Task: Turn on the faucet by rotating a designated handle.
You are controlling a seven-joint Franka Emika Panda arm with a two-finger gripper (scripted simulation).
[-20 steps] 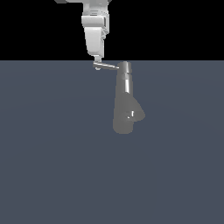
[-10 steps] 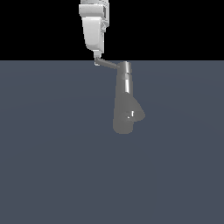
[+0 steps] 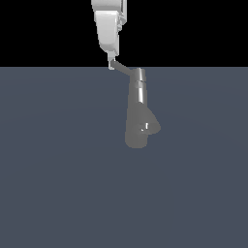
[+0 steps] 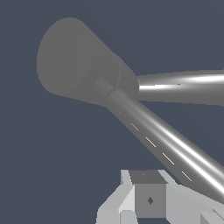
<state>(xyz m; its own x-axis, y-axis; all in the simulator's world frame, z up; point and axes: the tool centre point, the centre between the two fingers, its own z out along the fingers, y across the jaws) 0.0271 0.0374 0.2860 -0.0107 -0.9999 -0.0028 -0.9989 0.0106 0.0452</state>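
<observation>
Standing upright on the dark grey-blue surface (image 3: 58, 184), the faucet (image 3: 139, 116) sits slightly toward the exterior view's right of centre; its shiny cylindrical column rises from a wider flared lower body, with a stubby spout low on the side toward the exterior view's right. The handle (image 3: 125, 70) — a thin straight rod — runs from the column's cap up and toward the exterior view's left; its free end meets the tip of the gripper (image 3: 112, 65), which hangs down from above. Whether the fingers are apart, together or clamped on the rod cannot be told; the tip is too small in the exterior view. In the wrist view the handle (image 4: 166, 144) passes just beside a pale finger block (image 4: 148, 199); contact cannot be confirmed there.
</observation>
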